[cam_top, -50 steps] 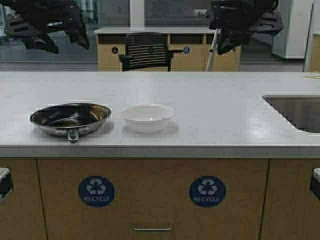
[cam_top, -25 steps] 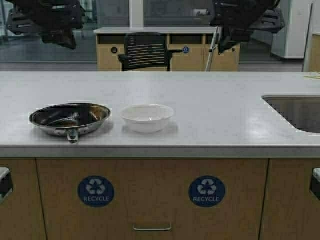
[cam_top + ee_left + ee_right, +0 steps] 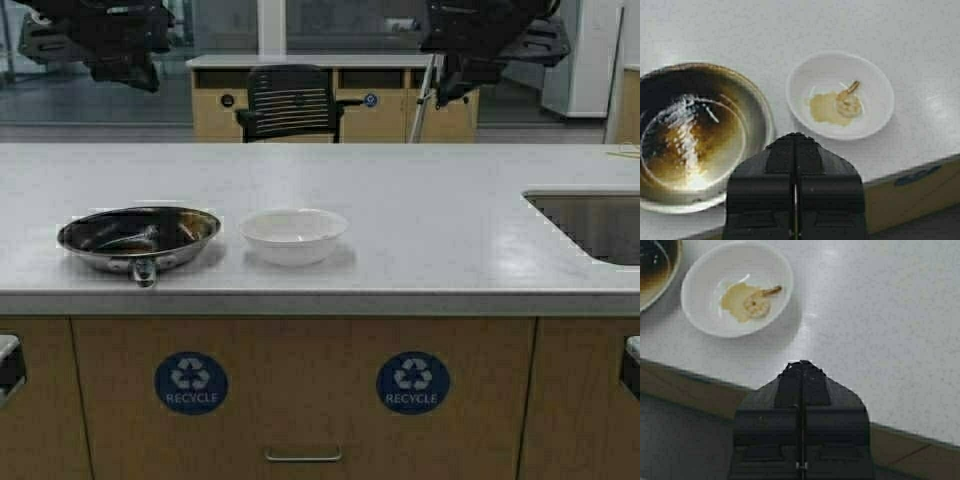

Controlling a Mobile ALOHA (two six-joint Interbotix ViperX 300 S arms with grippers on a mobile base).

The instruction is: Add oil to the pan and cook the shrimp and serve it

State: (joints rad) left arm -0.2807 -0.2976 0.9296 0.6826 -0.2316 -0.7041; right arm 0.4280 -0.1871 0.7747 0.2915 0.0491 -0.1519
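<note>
The steel pan (image 3: 138,236) sits on the counter at the left, its dark inside oily and without food (image 3: 690,135). Right of it stands a small white bowl (image 3: 293,234). The curled pale shrimp (image 3: 848,102) lies in that bowl in a little pool of oil, and it also shows in the right wrist view (image 3: 757,302). My left gripper (image 3: 138,76) is shut and empty, held high above the pan. My right gripper (image 3: 447,92) is shut and empty, held high to the right of the bowl. The oil jug is out of view.
A sink (image 3: 590,225) is set into the counter at the right. The counter's front edge (image 3: 320,300) runs above cabinet fronts with recycle stickers. A black chair (image 3: 292,102) and a desk stand beyond the counter.
My left gripper has shut near the top of the high view. The scene has shifted very slightly left. Pan, bowl and right arm are as before.
</note>
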